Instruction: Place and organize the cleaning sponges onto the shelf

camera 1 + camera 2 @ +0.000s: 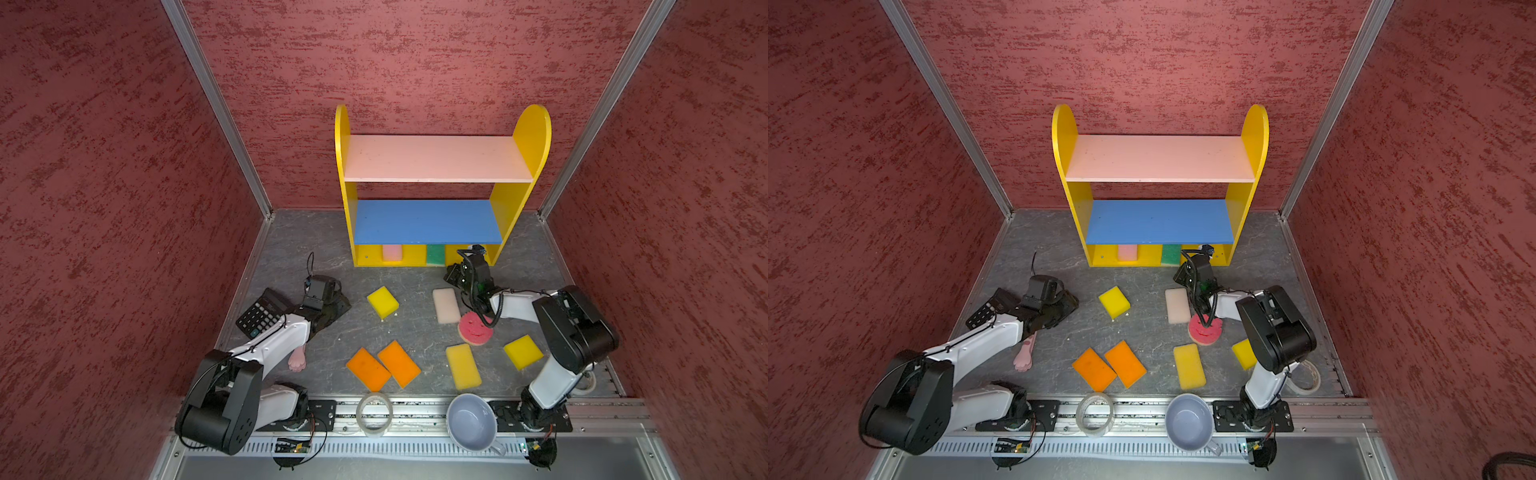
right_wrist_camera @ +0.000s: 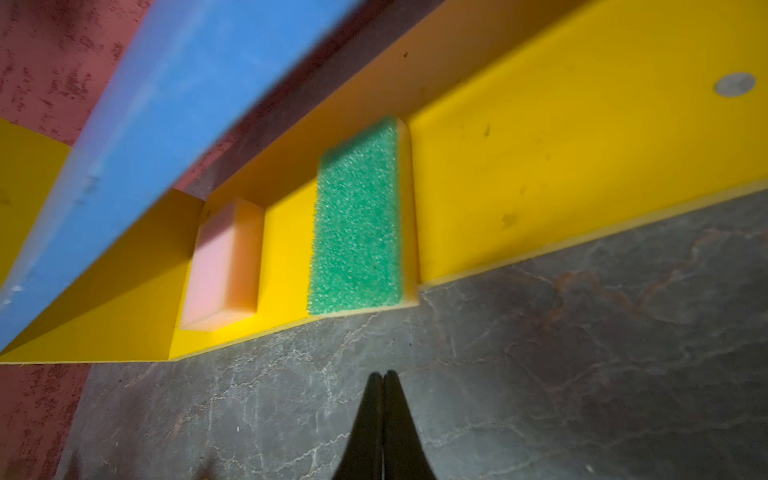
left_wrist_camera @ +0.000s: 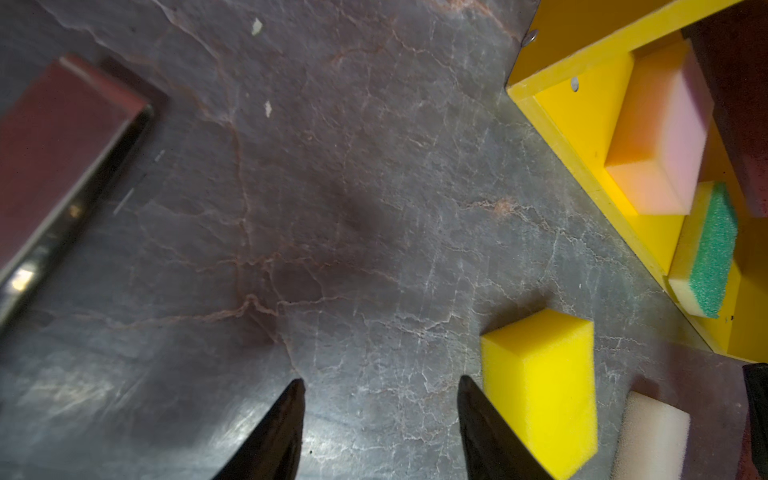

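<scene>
Top views show me the shelf (image 1: 436, 160) standing at the back wall with its pale pink and blue boards bare. Only the yellow base carries anything, a pink sponge (image 1: 392, 252) and a green sponge (image 1: 435, 254) with a gap between them, so I judge 2 of 9 placed. The surface (image 1: 291, 249) carries the other 7: 2 orange sponges (image 1: 368, 369) touching side by side, 3 yellow sponges (image 1: 382, 302), a white sponge (image 1: 446, 306) and the round smiley sponge (image 1: 475, 328), partly under my right arm. Room is generous on both upper boards; the base slot is low under the blue board's front edge, with a free stretch beside the green sponge. The right claw (image 2: 383, 386) is pinched together, empty, facing that edge. The left claw (image 3: 380, 384) is apart, empty, just beside a yellow sponge (image 3: 540, 390).
</scene>
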Robot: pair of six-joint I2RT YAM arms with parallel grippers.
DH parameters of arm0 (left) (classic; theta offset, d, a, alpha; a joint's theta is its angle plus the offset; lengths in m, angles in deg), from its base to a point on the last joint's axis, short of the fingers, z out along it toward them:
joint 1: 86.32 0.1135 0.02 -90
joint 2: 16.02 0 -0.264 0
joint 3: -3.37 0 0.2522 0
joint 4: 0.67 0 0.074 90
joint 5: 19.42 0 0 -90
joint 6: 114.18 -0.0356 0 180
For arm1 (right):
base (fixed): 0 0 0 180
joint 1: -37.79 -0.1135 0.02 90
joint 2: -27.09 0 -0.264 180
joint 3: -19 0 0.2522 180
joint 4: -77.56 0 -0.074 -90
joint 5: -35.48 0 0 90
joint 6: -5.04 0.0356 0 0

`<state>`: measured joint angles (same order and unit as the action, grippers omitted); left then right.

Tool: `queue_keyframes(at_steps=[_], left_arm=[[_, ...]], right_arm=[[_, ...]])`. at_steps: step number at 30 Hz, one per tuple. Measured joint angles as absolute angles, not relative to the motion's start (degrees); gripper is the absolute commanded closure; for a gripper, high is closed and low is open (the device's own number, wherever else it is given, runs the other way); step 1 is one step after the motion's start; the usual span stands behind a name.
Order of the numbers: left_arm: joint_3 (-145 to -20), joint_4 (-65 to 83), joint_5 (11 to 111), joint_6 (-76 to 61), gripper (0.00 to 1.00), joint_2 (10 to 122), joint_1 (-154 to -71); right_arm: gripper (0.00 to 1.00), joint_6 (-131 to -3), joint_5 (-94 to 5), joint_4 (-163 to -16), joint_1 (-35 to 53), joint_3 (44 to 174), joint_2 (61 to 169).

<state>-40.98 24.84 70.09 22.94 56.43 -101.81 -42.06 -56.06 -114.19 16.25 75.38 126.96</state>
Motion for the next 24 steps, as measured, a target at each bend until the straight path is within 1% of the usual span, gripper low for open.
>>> queue_keyframes(at_steps=[9, 24], left_arm=[[-42.18, 24.18, 69.36, 22.94, 0.42, 58.81, -101.83], [-43.34, 25.21, 69.6, 22.91, 0.42, 57.91, -102.13]], right_arm=[[0.96, -40.79, -53.22, -115.29, 17.85, 79.92, 132.62], [0.96, -39.13, -51.06, -119.59, 18.46, 80.1, 136.16]])
